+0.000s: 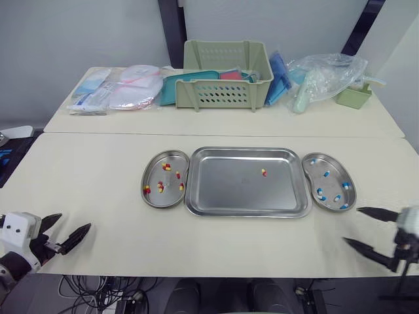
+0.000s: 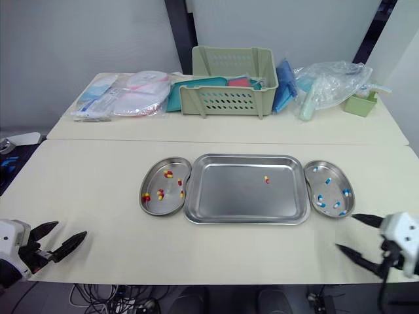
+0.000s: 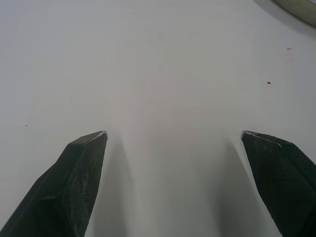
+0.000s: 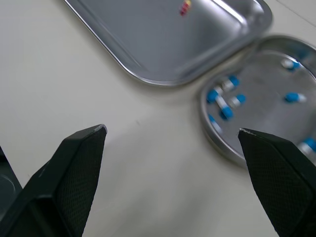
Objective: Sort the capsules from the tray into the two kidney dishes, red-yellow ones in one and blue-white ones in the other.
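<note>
One red-yellow capsule lies alone in the steel tray. The other red-yellow capsules are in the left kidney dish, and the blue-white capsules are in the right kidney dish. The left gripper and the right gripper hang low near the front edge of the table, each with its fingers spread wide and holding nothing.

Bright, even, diffuse light lies over the pale table, leaving only soft, faint shadows beside the things on it. The steel tray shows a dull, smooth grey sheen, while the plastic bag glints.
</note>
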